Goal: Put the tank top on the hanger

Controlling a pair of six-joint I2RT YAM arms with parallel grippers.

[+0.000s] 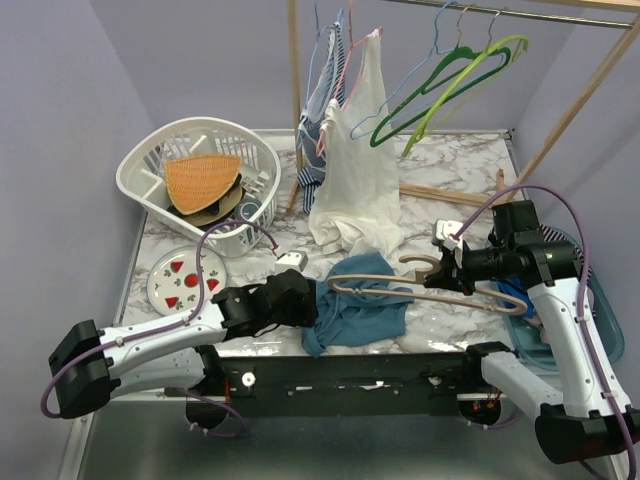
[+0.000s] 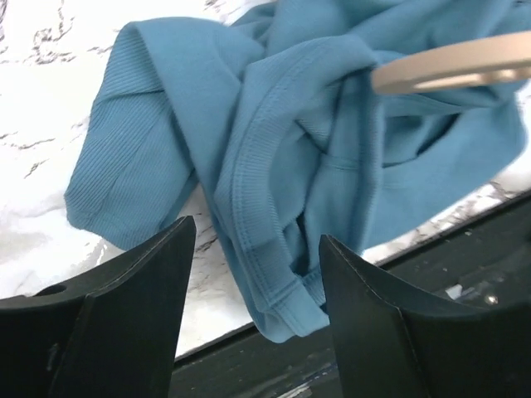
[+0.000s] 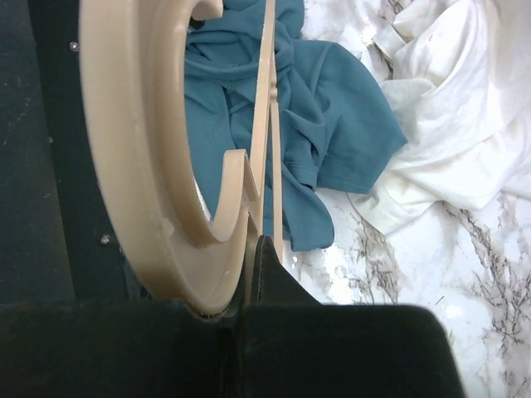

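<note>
The teal-blue tank top (image 1: 355, 312) lies crumpled on the marble table near its front edge. The beige hanger (image 1: 440, 292) lies across it, and its left end goes over the fabric. My right gripper (image 1: 462, 262) is shut on the hanger near the hook, seen close in the right wrist view (image 3: 253, 249) with the hanger (image 3: 124, 124) and tank top (image 3: 332, 116). My left gripper (image 1: 312, 305) is open at the top's left edge. In the left wrist view (image 2: 255, 230) the tank top's hem (image 2: 274, 207) hangs between the two fingers, below the hanger end (image 2: 452, 70).
A long cream-white garment (image 1: 355, 165) and a striped one (image 1: 325, 100) hang on the wooden rack behind, with green hangers (image 1: 450, 85). A white laundry basket (image 1: 140, 165) and a watermelon plate (image 1: 180, 283) stand at the left. A blue bin (image 1: 603, 300) is at the right.
</note>
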